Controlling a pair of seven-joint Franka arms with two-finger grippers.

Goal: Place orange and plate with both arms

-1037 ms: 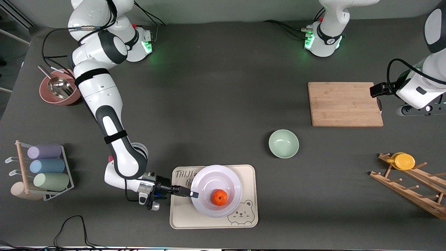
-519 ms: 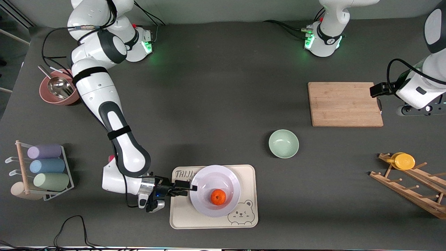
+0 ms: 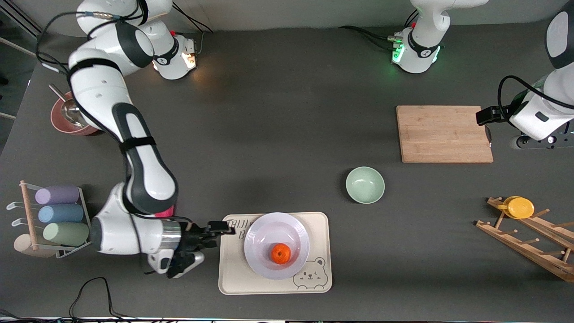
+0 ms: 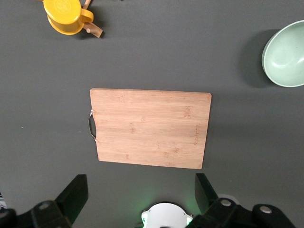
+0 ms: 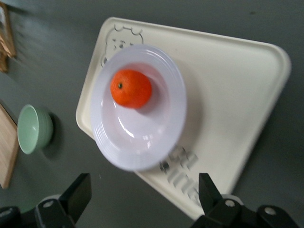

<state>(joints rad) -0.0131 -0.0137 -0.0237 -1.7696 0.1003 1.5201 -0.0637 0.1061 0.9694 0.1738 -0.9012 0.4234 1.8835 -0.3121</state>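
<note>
The white plate (image 3: 277,233) lies on the beige bear tray (image 3: 318,224), with the orange (image 3: 281,253) in it. Both show in the right wrist view: the plate (image 5: 142,137) and the orange (image 5: 131,89). My right gripper (image 3: 224,229) is open and empty, over the tray's edge toward the right arm's end, just clear of the plate's rim; its jaws (image 5: 142,192) stand wide apart. My left gripper (image 3: 489,134) waits open and empty, high over the edge of the wooden cutting board (image 4: 151,128); nothing is between its fingers (image 4: 140,190).
A pale green bowl (image 3: 365,185) stands between tray and cutting board (image 3: 444,133). A wooden rack (image 3: 529,237) with a yellow cup (image 3: 520,207) is at the left arm's end. A rack of pastel cups (image 3: 58,214) and a pink bowl (image 3: 63,123) are at the right arm's end.
My right gripper has drawn back from the plate's rim toward the right arm's end and its arm has swung outward. The plate has settled slightly on the tray. The left arm has not moved.
</note>
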